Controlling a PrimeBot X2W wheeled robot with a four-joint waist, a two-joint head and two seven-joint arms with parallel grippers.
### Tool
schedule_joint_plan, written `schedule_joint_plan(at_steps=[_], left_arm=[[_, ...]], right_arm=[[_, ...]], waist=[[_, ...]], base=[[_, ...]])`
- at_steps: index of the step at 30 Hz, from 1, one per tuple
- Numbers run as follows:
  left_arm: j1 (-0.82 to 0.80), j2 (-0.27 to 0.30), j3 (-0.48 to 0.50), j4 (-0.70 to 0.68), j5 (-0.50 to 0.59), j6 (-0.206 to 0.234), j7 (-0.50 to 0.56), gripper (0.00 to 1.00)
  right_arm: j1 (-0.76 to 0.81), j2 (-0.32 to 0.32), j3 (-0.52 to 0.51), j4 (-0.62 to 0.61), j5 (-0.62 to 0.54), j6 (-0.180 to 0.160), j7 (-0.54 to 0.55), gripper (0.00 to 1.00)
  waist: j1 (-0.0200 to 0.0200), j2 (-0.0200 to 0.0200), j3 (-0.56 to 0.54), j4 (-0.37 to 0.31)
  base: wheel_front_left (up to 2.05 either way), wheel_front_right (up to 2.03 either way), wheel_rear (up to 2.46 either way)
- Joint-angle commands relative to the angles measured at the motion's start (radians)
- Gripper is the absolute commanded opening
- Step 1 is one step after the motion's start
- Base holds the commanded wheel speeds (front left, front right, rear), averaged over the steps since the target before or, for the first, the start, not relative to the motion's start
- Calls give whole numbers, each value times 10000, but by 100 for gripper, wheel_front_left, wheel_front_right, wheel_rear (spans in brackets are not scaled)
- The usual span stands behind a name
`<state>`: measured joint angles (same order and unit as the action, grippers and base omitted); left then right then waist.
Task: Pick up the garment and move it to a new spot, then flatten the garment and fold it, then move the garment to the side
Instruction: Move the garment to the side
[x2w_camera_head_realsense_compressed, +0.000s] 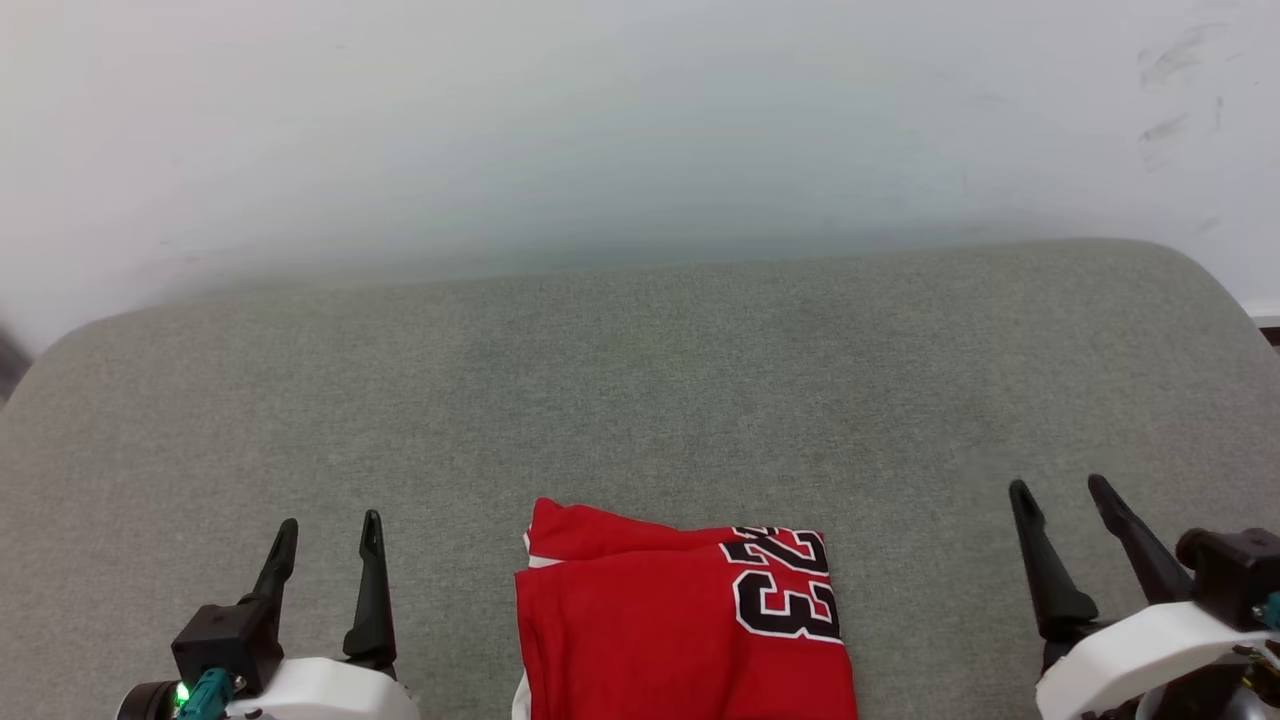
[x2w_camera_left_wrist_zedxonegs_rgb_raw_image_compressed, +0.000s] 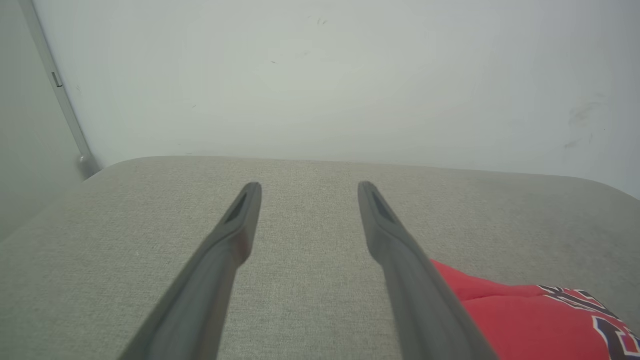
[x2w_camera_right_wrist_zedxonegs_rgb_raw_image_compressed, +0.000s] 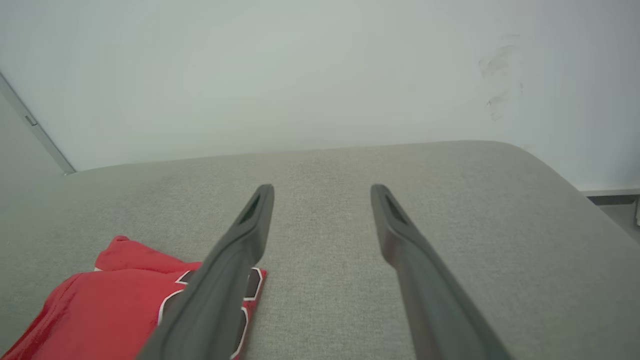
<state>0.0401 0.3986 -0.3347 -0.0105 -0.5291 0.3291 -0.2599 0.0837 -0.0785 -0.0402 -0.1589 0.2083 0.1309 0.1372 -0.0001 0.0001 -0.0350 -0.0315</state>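
The garment (x2w_camera_head_realsense_compressed: 660, 630) is a bright red jersey with black, white-outlined numbers. It lies folded on the grey padded surface (x2w_camera_head_realsense_compressed: 640, 380) at the near middle, its lower part cut off by the head view's bottom edge. My left gripper (x2w_camera_head_realsense_compressed: 328, 535) stands open to its left, apart from it, with nothing between the fingers. My right gripper (x2w_camera_head_realsense_compressed: 1062, 488) stands open well to its right, also empty. The left wrist view has the garment (x2w_camera_left_wrist_zedxonegs_rgb_raw_image_compressed: 530, 320) at the lower right beside my left gripper (x2w_camera_left_wrist_zedxonegs_rgb_raw_image_compressed: 309, 186). The right wrist view has the garment (x2w_camera_right_wrist_zedxonegs_rgb_raw_image_compressed: 115, 305) at the lower left, partly behind a finger of my right gripper (x2w_camera_right_wrist_zedxonegs_rgb_raw_image_compressed: 322, 189).
A pale wall (x2w_camera_head_realsense_compressed: 640, 120) rises straight behind the grey surface's rounded far edge. The surface's right corner (x2w_camera_right_wrist_zedxonegs_rgb_raw_image_compressed: 550, 165) curves down toward a strip of floor. A grey vertical rail (x2w_camera_left_wrist_zedxonegs_rgb_raw_image_compressed: 65, 105) runs along the wall at the far left.
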Motion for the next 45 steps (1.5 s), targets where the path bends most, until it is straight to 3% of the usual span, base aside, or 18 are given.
schedule_joint_plan(at_steps=[1,11,19,30,31,32,33,39,45], left_arm=[[14,-56,56,-44,109,-50,-73,100],[-404,-437,296,-380,500,-327,-72,100],[-1076,-817,391,-459,861,-755,-51,100],[-1636,-1228,584,-76,1200,-1314,-51,100],[-1649,-1250,616,-39,1226,-1340,-51,100],[-1659,-1271,651,-7,1242,-1374,-51,100],[-1670,-1318,711,58,1318,-1436,-51,100],[-1552,-1374,849,303,1443,-1535,-51,100],[-1244,-1253,1061,198,1590,-1508,-50,100]], right_arm=[[128,-20,-151,139,222,-4,115,100],[-223,-823,-648,1599,2553,-4,2446,100],[-1027,-924,470,2581,4436,-4,4562,100],[-1832,-788,1754,4209,5979,-21,5677,100],[-1843,-779,1823,4330,6050,-27,5706,52],[-1863,-776,1902,4389,6095,-27,5707,31],[-1958,-825,2070,4384,6202,-24,5586,0],[-2484,-1424,2624,3835,5922,-7,4828,0],[-2854,-2174,3141,3757,4666,-6,4371,0]], waist=[[1,-1,71,46],[1,-1,800,589],[1,-1,1831,1220],[1,-1,2670,1685],[1,-1,2675,1693],[1,-1,2678,1691],[1,-1,2653,1671],[1,-1,2217,1452],[1,-1,1673,702]], base=[[0,0,0],[0,0,0],[0,0,0],[0,0,0],[0,0,0],[0,0,0],[0,0,0],[0,0,0],[0,0,0]])
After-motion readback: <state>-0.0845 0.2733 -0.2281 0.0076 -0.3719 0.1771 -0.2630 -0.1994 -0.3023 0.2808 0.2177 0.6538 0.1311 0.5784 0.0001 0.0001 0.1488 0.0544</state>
